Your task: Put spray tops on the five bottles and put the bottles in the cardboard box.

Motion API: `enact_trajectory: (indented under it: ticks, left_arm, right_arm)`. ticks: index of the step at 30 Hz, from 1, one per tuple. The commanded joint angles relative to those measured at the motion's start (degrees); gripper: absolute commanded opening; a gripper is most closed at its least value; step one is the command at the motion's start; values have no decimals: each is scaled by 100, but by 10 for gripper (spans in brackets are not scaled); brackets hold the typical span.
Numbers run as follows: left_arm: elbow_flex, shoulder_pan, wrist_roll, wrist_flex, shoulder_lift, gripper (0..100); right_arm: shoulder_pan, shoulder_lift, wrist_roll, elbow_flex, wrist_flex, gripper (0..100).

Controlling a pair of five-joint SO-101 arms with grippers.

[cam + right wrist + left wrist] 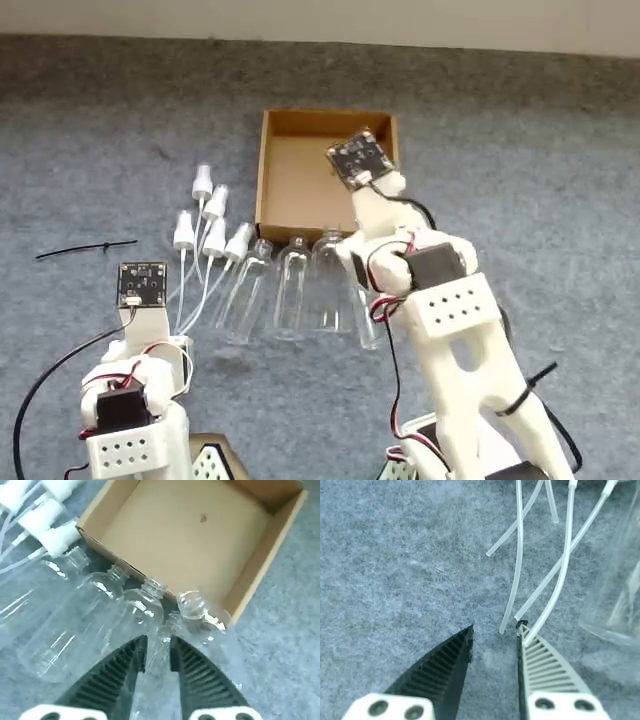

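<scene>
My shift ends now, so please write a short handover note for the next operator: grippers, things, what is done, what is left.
Left gripper: open, holding nothing, at the ends of the tubes of the spray tops.
Right gripper: above the bottles, beside the cardboard box; grip unclear.
Five spray tops lie loose beside the box; the bottles lie uncapped in a row. Box empty.
Done: nothing. Left: cap all five, box them.

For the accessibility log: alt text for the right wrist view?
A black gripper hangs over clear, capless bottles lying side by side on grey carpet, necks toward an open cardboard box. White spray tops lie beside the box's corner.
</scene>
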Motion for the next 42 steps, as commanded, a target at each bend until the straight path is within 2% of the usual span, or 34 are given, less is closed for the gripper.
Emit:
enact_trajectory:
  ticks: [1,6,11,21,37,39,42]
  left_arm:
    - [110,-84,18,9,-84,140]
    - [110,-84,18,9,-84,140]
    - [110,-84,18,9,-84,140]
    - [110,-84,18,9,-84,140]
    - [110,-84,18,9,-84,140]
    - [110,-84,18,9,-84,140]
    - [110,-84,18,9,-84,140]
  right_arm:
    - [-154,22,501,-215,31,238]
    - [57,13,1011,303,-295,366]
    - [92,13,1046,1042,-1112,385]
    - [189,84,1011,1666,-2211,385]
    - [541,910,1002,1622,-2519,382]
    - [541,945,1002,1622,-2519,355]
    - [541,945,1002,1622,-2519,265]
